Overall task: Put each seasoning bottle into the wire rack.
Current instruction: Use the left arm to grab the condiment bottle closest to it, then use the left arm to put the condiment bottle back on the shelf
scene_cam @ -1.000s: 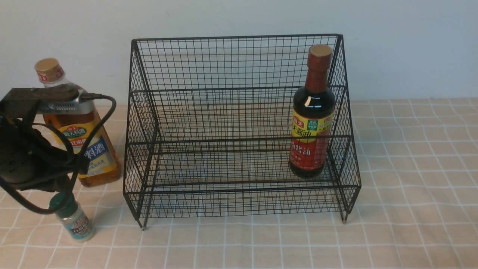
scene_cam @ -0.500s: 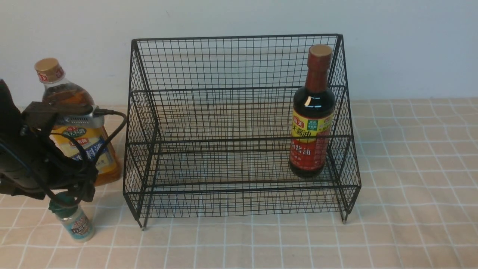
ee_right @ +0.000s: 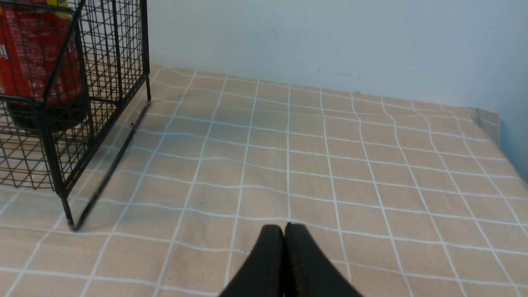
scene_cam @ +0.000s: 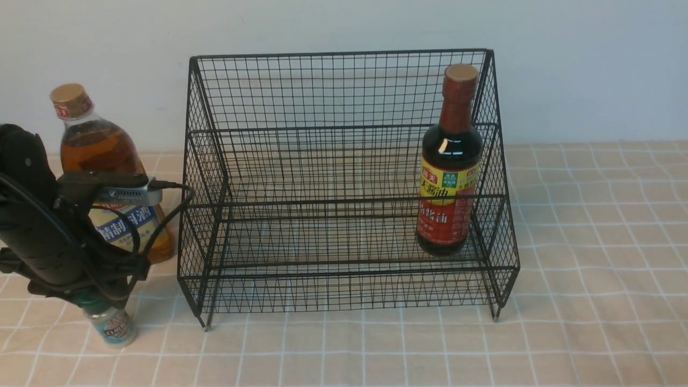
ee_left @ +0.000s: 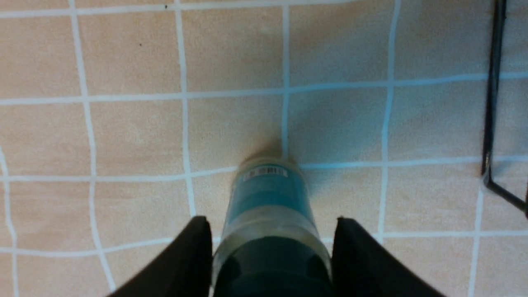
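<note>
The tiny clear shaker with a dark green cap stands on the cloth at the front left, outside the wire rack. My left gripper comes down over it from above. In the left wrist view, the shaker sits between the black fingers, which press both sides at cap height, so the left gripper is shut on it. The amber bottle stands behind my left arm. The dark sauce bottle stands inside the rack, at its right end. My right gripper is shut and empty, low over the cloth.
A checked beige cloth covers the table, and a pale wall runs behind it. The rack's front left foot shows close to the shaker. In the right wrist view, the rack's right side and the sauce bottle lie off to one side.
My left arm has dropped lower over the shaker. Its jaws opened wide and then closed in around the shaker's cap. The right arm has not moved.
</note>
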You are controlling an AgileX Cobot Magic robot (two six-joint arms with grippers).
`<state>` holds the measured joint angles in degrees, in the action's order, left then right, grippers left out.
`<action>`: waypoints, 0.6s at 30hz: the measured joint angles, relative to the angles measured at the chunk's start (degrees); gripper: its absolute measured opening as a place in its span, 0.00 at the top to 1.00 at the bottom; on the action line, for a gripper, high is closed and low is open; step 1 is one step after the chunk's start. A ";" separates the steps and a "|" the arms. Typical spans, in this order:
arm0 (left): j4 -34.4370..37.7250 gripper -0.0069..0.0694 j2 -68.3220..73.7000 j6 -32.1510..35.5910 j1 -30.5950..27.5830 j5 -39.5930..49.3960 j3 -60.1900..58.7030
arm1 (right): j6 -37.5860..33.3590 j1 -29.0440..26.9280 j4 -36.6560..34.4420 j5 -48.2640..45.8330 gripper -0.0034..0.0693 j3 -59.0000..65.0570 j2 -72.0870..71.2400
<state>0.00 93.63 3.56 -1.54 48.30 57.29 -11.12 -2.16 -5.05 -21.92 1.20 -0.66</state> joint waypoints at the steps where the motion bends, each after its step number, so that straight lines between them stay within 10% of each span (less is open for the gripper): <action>1: 0.00 0.47 -0.13 0.00 0.00 1.53 0.05 | 0.00 0.00 0.00 0.00 0.97 0.00 0.00; 18: 8.53 0.47 -24.47 1.48 1.11 13.86 8.01 | -0.22 0.00 0.00 0.00 0.97 0.00 0.00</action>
<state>8.53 69.16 5.04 -0.42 62.17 65.29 -11.34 -2.16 -5.05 -21.92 1.20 -0.66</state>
